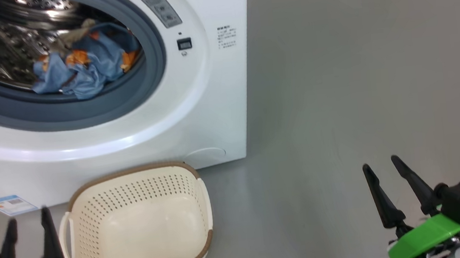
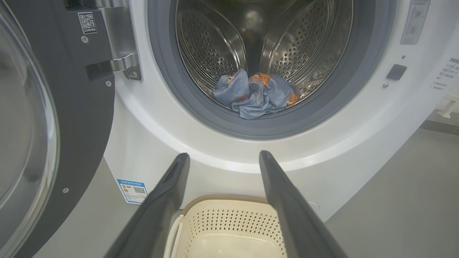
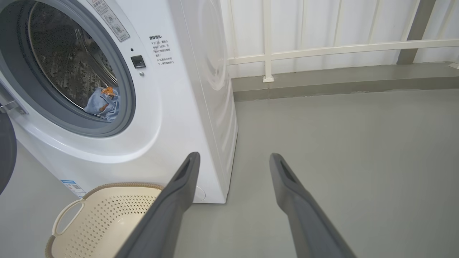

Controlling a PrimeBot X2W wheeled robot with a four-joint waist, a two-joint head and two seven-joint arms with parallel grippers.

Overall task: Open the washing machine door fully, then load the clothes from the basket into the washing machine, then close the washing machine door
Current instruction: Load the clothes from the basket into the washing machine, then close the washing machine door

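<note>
Clothes (image 2: 255, 94) bunched at the front lip of the drum (image 2: 215, 43), mid-frame, basket (image 1: 132, 171) empty, left end effector (image 1: 28, 218) and right end effector (image 1: 381, 164) splayed, holding nothing: swinging the washing machine door (image 2: 82, 125) shut from far left could pinch fabric against the gasket (image 2: 251, 129).

The clothes (image 1: 82, 67) are being held in the drum (image 2: 215, 46) of the washing machine (image 1: 210, 105). The basket (image 1: 134, 194) is being borne by the floor (image 1: 356, 68) just before it. The washing machine door (image 2: 82, 118) is being carried open at its left.
</note>
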